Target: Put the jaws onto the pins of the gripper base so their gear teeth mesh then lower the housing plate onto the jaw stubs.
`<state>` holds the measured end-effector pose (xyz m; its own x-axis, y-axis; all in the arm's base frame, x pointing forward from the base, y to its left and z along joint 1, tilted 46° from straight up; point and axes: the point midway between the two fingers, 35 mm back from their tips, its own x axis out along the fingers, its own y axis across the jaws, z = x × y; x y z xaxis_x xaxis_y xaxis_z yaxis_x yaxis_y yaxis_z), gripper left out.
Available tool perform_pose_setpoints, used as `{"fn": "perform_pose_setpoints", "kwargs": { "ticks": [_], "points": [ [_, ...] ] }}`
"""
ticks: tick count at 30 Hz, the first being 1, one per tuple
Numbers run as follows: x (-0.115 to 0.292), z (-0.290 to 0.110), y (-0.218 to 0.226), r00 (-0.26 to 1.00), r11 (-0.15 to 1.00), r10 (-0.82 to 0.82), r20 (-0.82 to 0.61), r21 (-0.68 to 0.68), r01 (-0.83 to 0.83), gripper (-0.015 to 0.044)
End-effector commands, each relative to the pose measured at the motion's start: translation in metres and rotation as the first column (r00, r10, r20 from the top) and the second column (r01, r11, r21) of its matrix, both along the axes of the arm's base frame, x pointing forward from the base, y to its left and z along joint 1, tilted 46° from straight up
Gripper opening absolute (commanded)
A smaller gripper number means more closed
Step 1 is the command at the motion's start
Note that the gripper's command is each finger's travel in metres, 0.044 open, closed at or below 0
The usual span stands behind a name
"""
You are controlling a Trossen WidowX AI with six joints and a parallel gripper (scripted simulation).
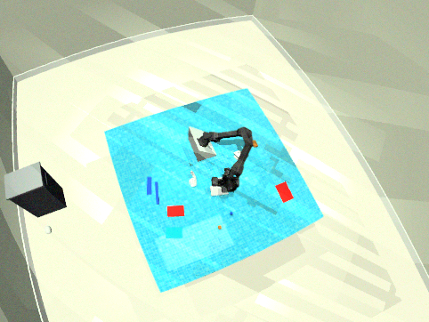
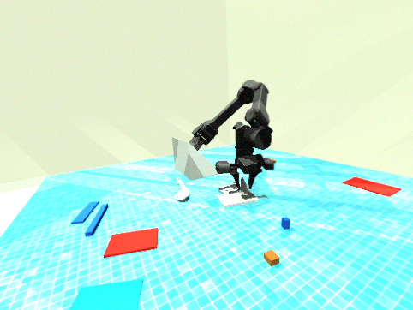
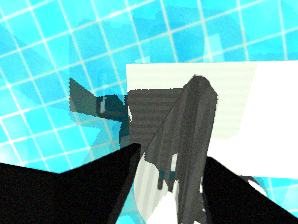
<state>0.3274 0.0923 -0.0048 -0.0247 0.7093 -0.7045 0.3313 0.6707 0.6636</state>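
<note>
- Here, your gripper [image 1: 227, 183] [image 2: 244, 187] [image 3: 170, 157] points down above the white gripper base [image 1: 215, 191] [image 2: 233, 200] [image 3: 272, 105], which lies flat on the blue tiled mat [image 1: 267, 173] [image 2: 206, 257] [image 3: 35, 55].
- Between your two fingertips, the parallel jaws pinch an elongated jaw piece [image 3: 196, 125], standing partly apart with its width between them.
- In the wrist view, the piece's rounded end reaches over the base; you cannot tell from these angles whether it touches a pin, and no meshing of teeth can be made out.
- A second white jaw piece [image 1: 192, 179] [image 2: 182, 193] lies on the mat, well apart from the base, on the side toward the two blue strips [image 1: 153, 190] [image 2: 91, 218].
- Beneath your arm's bend, a small white part [image 1: 237, 155] shows in the top view, partly hidden; whether it is the housing plate, you cannot tell.
- Nearer the exterior viewpoint than the base, you see a small blue block [image 1: 231, 213] [image 2: 285, 223] and an orange block [image 1: 219, 227] [image 2: 272, 258], apart from one another.
- A red plate [image 1: 175, 211] [image 2: 132, 242] lies near the blue strips.
</note>
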Motion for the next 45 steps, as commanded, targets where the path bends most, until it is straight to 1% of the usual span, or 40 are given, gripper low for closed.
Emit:
{"fn": "perform_pose_setpoints", "kwargs": {
  "ticks": [1, 45],
  "points": [
    [-0.0004, -0.0015, 0.0023, 1.000, 1.000, -0.004, -0.005, 0.006, 0.004, 0.0134],
    [-0.0007, -0.0083, 0.0093, 1.000, 1.000, -0.006, -0.007, 0.006, 0.006, 0.0134]
  ]
}}
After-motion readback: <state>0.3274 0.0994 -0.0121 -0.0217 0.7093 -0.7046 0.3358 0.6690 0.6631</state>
